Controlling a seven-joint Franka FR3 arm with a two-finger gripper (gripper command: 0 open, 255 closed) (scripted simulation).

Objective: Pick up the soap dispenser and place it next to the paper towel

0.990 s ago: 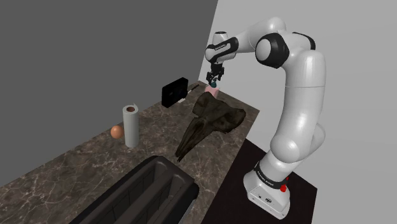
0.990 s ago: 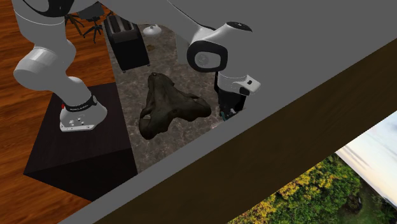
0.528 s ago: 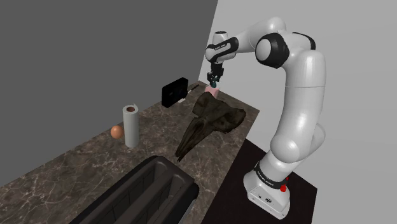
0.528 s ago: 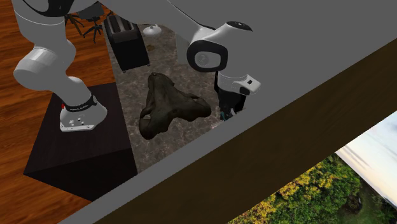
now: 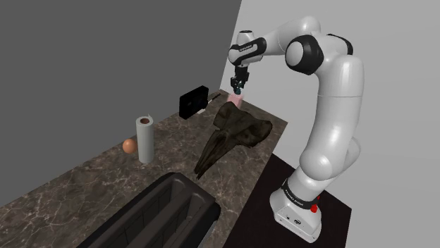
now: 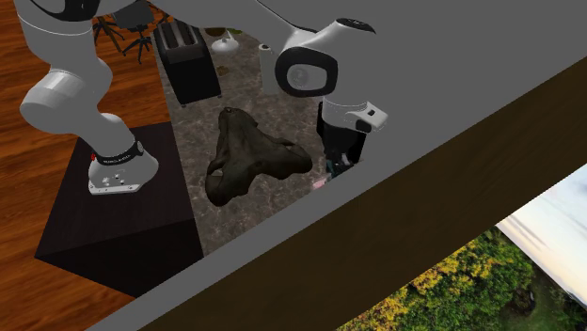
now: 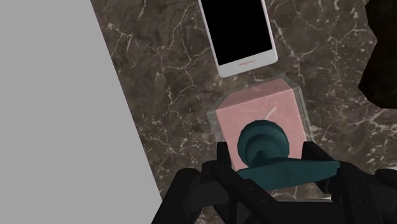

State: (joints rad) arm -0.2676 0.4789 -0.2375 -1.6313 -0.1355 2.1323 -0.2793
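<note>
The soap dispenser [image 5: 235,101] is a small clear bottle with pink fill [image 7: 254,114] and a dark teal pump, standing at the far corner of the dark marble counter [image 5: 106,176] by the wall. My gripper [image 5: 238,90] comes straight down over it. In the wrist view my gripper [image 7: 267,153] has one black finger on each side of the bottle, against its edges, with the pump between them. A bit of pink [image 6: 323,181] shows under the hand in the second exterior view. The paper towel roll [image 5: 145,139] stands upright farther along the counter, at the shoulder view's left.
A dark brown gnarled object [image 5: 236,134] lies beside the dispenser. A black box [image 5: 193,102] stands by the back wall, a white phone [image 7: 238,32] lies just beyond the dispenser. A brown egg-like ball [image 5: 129,146] sits by the roll. A dark toaster stands at the near end.
The hand and wrist have risen a little. The dispenser stays between the fingers, and a bit of its pink body now shows below the hand in the second exterior view.
</note>
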